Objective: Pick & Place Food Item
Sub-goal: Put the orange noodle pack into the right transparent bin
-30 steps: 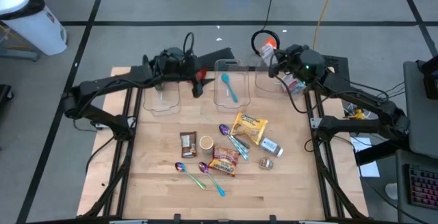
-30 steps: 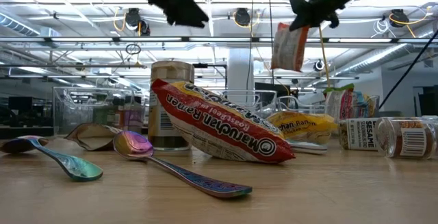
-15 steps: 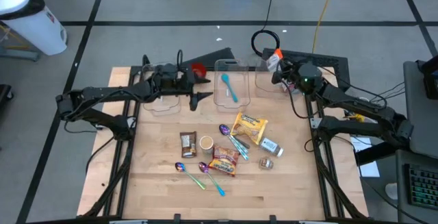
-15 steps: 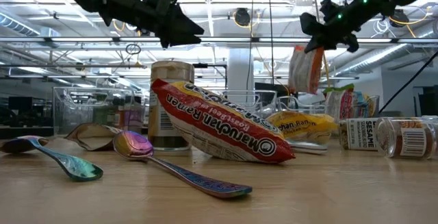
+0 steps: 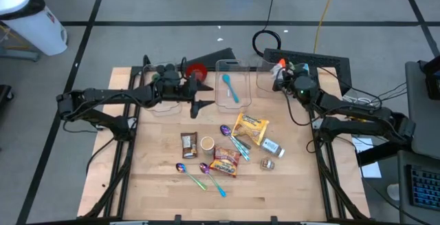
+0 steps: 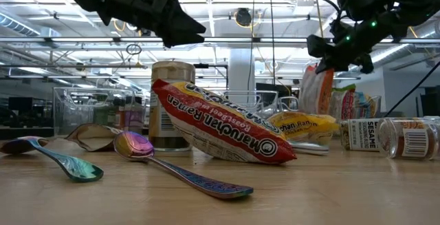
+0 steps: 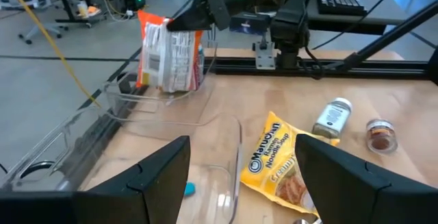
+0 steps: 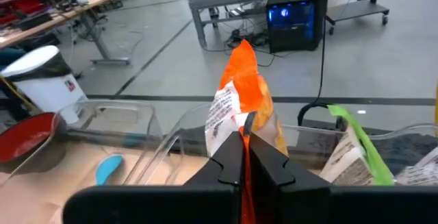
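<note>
An orange and white food packet [image 7: 168,49] hangs over the clear right container [image 5: 269,82] at the table's far edge, with my right gripper [image 8: 246,148] shut on it. Whether its lower end touches the container's floor is not visible. That container also holds other packets [image 8: 356,148]. My left gripper [image 5: 199,96] stands open above the table between the left container [image 5: 161,101] and the middle container [image 5: 232,93], with nothing between its fingers [image 7: 157,183]. My right gripper pinches the packet's upper edge [image 7: 195,25] between its two shut fingers, which reach nearly level from the table's right side. The packet hangs upright below the fingers [image 6: 330,46], its lower end [image 6: 316,104] down by the container's rim.
Mid-table lie a red ramen packet [image 5: 225,162], a yellow ramen packet [image 5: 249,129], a sesame jar [image 5: 273,147], a small spice jar [image 5: 267,164], a can [image 5: 206,143], a brown packet [image 5: 188,143] and several spoons [image 5: 190,175]. A blue spoon [image 5: 229,86] lies in the middle container. A red bowl [image 5: 197,69] sits behind.
My right gripper has come down with the packet and rolled, bringing the packet from high above the right container down to its rim. My left gripper, still open, has sunk and come a little toward the table's near edge, tipping closer to level.
</note>
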Available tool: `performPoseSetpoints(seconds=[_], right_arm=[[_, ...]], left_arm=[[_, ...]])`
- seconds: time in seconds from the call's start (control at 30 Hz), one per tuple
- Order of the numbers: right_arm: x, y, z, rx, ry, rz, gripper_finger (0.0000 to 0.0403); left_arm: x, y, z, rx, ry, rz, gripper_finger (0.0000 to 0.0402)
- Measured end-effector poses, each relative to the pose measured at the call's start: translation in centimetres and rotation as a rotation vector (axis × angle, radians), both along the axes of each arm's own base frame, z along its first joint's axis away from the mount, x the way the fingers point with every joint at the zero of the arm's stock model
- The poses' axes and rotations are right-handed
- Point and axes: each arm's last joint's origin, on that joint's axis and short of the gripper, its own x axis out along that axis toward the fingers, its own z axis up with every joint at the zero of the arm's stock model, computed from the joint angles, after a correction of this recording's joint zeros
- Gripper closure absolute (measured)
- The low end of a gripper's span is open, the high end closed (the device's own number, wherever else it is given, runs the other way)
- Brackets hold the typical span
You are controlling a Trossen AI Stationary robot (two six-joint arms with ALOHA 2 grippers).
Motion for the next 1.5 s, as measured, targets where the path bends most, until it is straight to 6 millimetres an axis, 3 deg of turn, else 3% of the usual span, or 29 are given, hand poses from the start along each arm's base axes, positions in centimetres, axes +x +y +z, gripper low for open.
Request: performPoseSetpoints(seconds=[0.63, 1.5], right_arm=[[-1.2, 0.5, -4.0, 0.035, -0.028, -0.062, 0.0403], [-1.2, 0.4, -5.2, 0.068, 0.021, -0.099, 0.0403]], left_arm=[[0.0, 0.0, 0.1, -0.007, -0.012, 0.003, 0.0128], [0.0, 0.0, 0.1, -0.020, -0.018, 0.007, 0.0128]])
